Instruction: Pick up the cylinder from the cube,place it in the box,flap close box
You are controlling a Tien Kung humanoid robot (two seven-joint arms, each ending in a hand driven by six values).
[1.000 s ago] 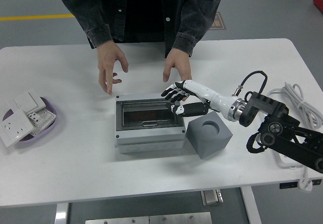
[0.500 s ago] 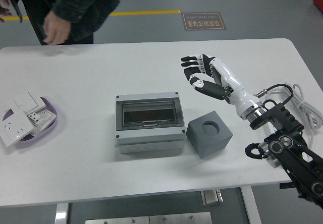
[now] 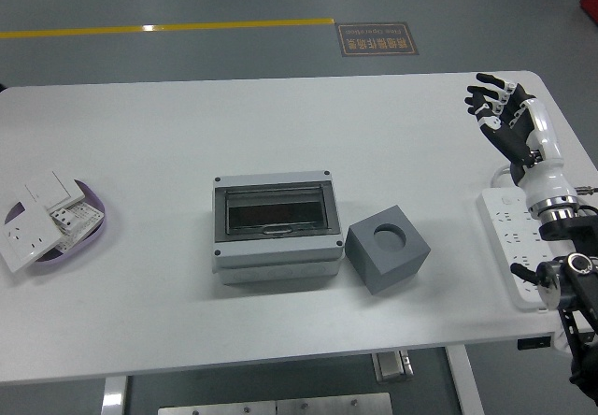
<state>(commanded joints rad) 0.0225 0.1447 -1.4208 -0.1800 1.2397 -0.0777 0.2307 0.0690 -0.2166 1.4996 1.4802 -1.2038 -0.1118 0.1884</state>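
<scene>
Since the earlier frames, the right arm is no longer reaching over the middle of the counter (image 3: 140, 135); it is now standing at the far right edge, and the person at the far side is gone from view.

White counter is spanning nearly the whole view, with grey floor and a yellow line beyond its far edge.

Grey box (image 3: 275, 229) is sitting near the centre, long axis running left to right. Its dark transparent flap is lying down flat over the opening, so the box is reading as closed; what is inside cannot be made out through the tinted cover.

Grey cube (image 3: 387, 248) is sitting just beside the box on its right, turned corner-on to the camera. Its top face is showing a round socket, facing upward, with no cylinder standing out of it. The cylinder is not showing anywhere on the counter; whether it is in the box cannot be told.

White power strip (image 3: 509, 237) is lying along the right edge, partly under the arm.

Purple bowl (image 3: 93, 233) at the left edge is holding several white wall switches and sockets (image 3: 42, 217), piled loosely and overhanging the rim.

Right robot hand (image 3: 502, 116) is raised above the far right corner, fingers half curled and pointing toward the far side and left, gripping nothing.
</scene>
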